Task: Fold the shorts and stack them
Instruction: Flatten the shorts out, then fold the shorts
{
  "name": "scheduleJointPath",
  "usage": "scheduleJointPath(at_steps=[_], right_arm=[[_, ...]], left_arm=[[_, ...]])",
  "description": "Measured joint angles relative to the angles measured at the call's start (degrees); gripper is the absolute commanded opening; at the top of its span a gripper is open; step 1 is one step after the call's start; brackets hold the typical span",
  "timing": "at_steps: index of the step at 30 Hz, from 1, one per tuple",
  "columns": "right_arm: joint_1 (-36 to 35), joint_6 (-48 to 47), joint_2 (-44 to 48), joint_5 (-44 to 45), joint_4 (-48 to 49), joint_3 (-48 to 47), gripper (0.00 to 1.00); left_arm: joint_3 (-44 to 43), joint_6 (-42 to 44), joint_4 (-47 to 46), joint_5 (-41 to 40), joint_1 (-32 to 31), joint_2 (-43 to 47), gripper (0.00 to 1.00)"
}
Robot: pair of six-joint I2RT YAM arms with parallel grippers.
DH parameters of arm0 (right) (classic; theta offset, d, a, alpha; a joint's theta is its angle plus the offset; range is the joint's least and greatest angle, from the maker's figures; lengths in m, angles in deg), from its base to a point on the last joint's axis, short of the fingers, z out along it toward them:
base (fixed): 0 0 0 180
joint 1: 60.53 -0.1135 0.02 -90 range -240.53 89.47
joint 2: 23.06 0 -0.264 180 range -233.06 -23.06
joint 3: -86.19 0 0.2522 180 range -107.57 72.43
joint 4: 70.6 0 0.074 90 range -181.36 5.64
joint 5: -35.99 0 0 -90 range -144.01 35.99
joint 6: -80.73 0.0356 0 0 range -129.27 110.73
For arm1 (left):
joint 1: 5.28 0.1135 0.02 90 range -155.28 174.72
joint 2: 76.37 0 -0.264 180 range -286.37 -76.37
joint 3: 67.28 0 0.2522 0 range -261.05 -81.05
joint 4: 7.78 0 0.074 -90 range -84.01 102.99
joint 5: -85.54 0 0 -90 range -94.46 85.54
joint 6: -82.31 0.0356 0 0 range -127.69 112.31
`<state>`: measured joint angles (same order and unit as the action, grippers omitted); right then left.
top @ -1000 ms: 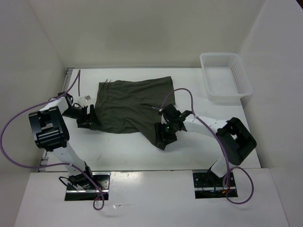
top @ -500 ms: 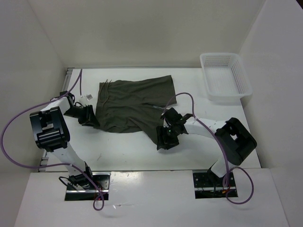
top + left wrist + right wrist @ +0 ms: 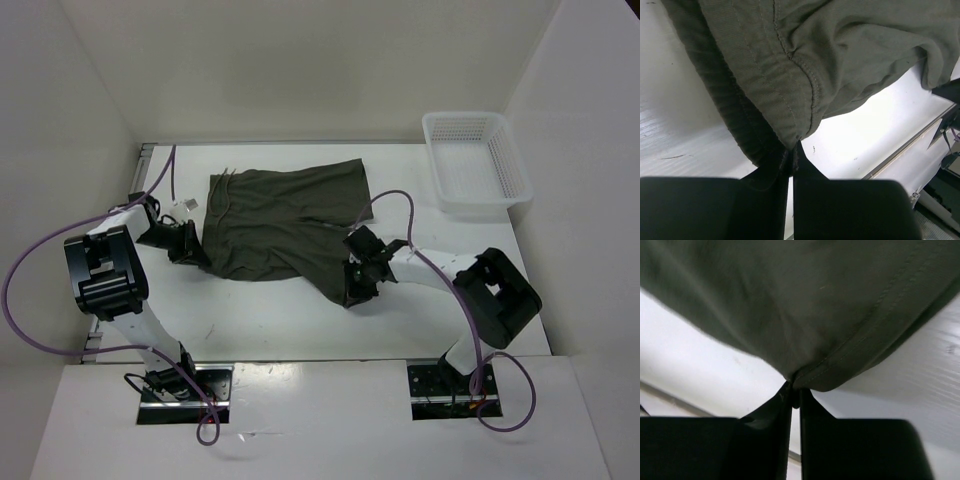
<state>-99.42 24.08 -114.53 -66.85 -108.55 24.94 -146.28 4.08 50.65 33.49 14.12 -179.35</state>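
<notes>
white walls close in a white table [image 3: 250, 320] on three sides, and both arm bases are bolted at its near edge. the shorts [image 3: 280, 225], dark olive-green, lie spread and rumpled across the middle of the table, closer to the far wall than to the bases. one leg reaches toward the far right and a lower corner trails toward the near right. two thin cords [image 3: 222, 180] stray from the far left corner of the cloth. a white mesh basket [image 3: 475, 160] sits at the far right corner of the table, well apart from the cloth.

the left gripper [image 3: 190, 250] is low on the table at the shorts' left edge. on the left wrist camera its fingers [image 3: 715, 210] are pressed almost together, pinching a stitched corner of the cloth beside a ribbed band [image 3: 725, 100].

the right gripper [image 3: 352, 290] is at the near right corner of the shorts. on the right wrist camera its fingers [image 3: 850, 450] are closed to a thin slit, with a hemmed fold of the cloth caught at their tips. fabric fills the top of that view, with white table showing below it.

a purple cable [image 3: 166, 170] loops from the left arm, and another purple cable [image 3: 390, 193] arcs over the right arm.
</notes>
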Motion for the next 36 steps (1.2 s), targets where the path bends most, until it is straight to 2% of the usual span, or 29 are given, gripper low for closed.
scheduleJointPath(at_steps=[1, 3, 6, 14, 17, 30, 32, 33, 34, 36], right_arm=[[0.1, 0.5, -0.2, 1.3, 0.0, -0.2, 0.00], [0.3, 1.3, -0.5, 3.5, 0.0, -0.8, 0.00], [2.7, 0.4, -0.7, 5.1, -0.8, -2.5, 0.00], [20.2, -9.4, -0.5, 4.9, -6.2, -7.9, 0.00], [23.5, -12.5, -0.6, 1.9, -7.7, -10.0, 0.00], [23.9, -23.0, -1.6, -11.4, -13.2, -11.8, 0.00], [23.9, -23.8, 0.0, -13.9, -13.6, -13.0, 0.00], [23.9, -24.0, 1.0, -14.8, -13.5, -13.9, 0.00], [23.9, -24.1, 1.9, -15.4, -13.4, -14.8, 0.00], [23.9, -24.3, 3.8, -16.3, -12.4, -15.5, 0.00]], left_arm=[[0.0, 0.0, 0.0, 0.1, 0.0, 0.0, 0.04], [0.0, 0.1, 0.0, 0.2, 0.0, 0.0, 0.00], [0.0, 0.8, 0.1, -0.3, 0.0, 0.0, 0.00], [-2.1, 8.7, 3.6, -3.3, -0.4, 3.6, 0.00], [-2.6, 11.9, 5.8, -3.2, -1.2, 5.2, 0.00], [-2.6, 20.4, 13.1, -4.5, -3.1, 5.3, 0.01], [-4.0, 21.0, 14.4, -4.2, -3.1, 5.3, 0.07], [-5.1, 21.0, 14.8, -3.8, -3.1, 5.3, 0.17], [-5.9, 21.1, 15.0, -3.5, -3.2, 5.2, 0.34], [-6.9, 21.2, 15.1, -3.2, -3.2, 4.9, 0.43]])
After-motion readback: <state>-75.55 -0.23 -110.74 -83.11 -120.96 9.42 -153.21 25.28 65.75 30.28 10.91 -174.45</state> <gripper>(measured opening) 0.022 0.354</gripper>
